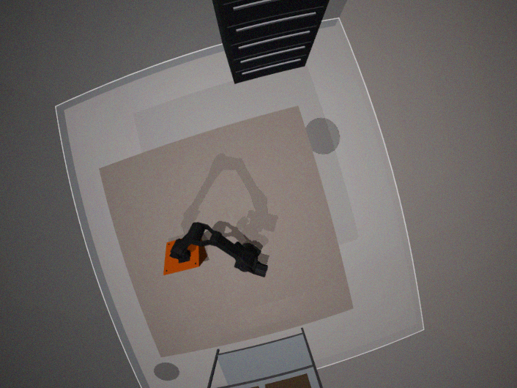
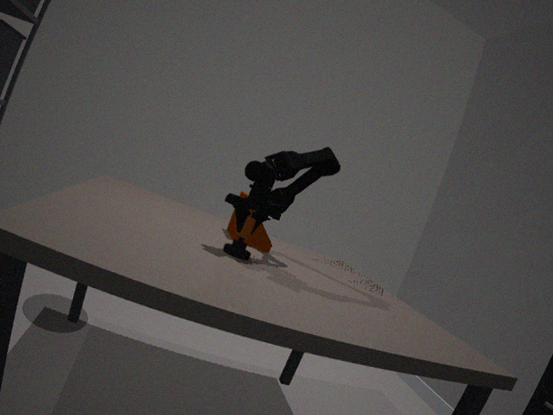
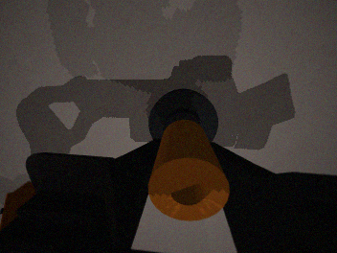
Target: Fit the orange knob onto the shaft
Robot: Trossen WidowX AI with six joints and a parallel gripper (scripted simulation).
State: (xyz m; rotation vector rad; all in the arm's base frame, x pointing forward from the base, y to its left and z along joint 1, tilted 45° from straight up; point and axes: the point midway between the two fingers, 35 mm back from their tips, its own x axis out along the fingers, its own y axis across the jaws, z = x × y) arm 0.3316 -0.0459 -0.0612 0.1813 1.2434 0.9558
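Observation:
The orange knob is a tall, roughly upright cylinder between the dark fingers. A dark D-shaped recess shows in its near end in the wrist view. My gripper is shut on the knob and points down. The round dark pedestal stands on the table directly below the knob. The knob's lower end is at the pedestal's raised centre. The shaft is hidden, and I cannot tell how far down on it the knob sits. In the top view the arm covers knob and pedestal.
The orange base mount of the arm stands behind the pedestal in the exterior view. The arm's shadows fall across the table. A black drawer cabinet and a shelf rack stand beyond the table.

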